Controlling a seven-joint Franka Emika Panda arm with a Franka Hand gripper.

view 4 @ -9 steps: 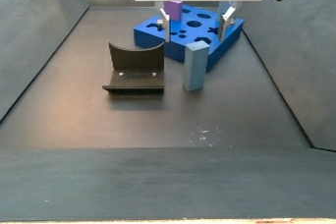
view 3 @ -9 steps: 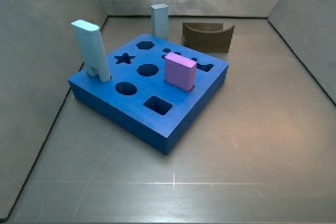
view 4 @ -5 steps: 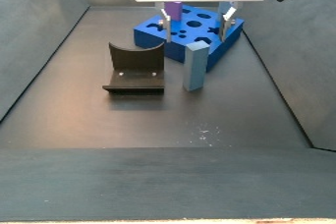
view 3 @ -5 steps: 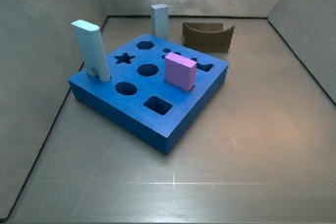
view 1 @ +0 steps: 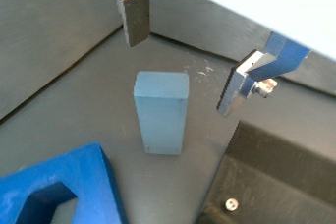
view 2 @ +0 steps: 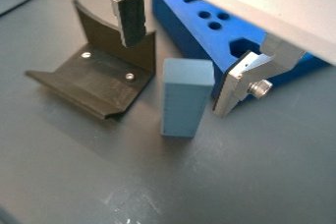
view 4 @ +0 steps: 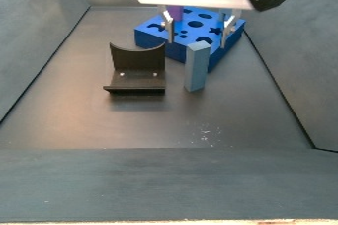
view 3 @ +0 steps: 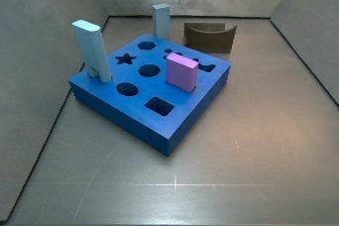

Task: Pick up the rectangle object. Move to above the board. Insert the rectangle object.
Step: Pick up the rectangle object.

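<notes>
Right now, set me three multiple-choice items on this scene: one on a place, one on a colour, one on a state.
1. Where does the rectangle object stand?
A. In a hole of the board
B. On the floor beside the board
C. On the fixture

2. What colour is the short block in the board?
A. Pink
B. Green
C. Yellow

3. How is the gripper?
A. Shut on the rectangle object
B. Shut on nothing
C. Open above the rectangle object

Answers:
1 B: both side views show it upright on the floor between the board and the fixture.
2 A: a side view shows it pink.
3 C: both wrist views show gaps between fingers and bar.
</notes>
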